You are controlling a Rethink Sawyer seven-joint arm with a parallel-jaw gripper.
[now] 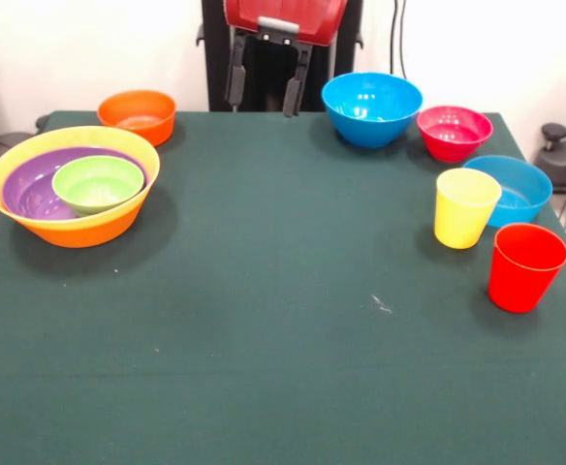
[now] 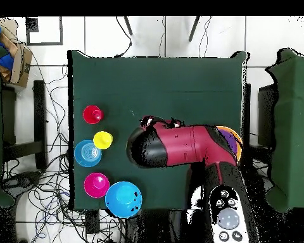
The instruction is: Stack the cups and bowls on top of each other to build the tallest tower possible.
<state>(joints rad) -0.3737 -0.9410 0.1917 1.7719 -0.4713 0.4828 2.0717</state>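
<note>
The tower [image 1: 72, 189] sits well left of the gripper [image 1: 266, 89] in the front view; the gripper hangs open and empty, nearer the big blue bowl [image 1: 371, 108].

Gripper [image 1: 267, 89] hangs high over the table's middle, fingers parted, holding nothing. At left, the tower [image 1: 72, 184]: yellow-orange bowl, purple inside, green on top. Behind it an orange bowl [image 1: 138, 115]. Right side: yellow cup [image 1: 465, 207] and red cup [image 1: 525, 266] upright among blue and pink-red bowls.

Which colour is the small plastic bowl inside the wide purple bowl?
Green; the front view shows it best.
</note>
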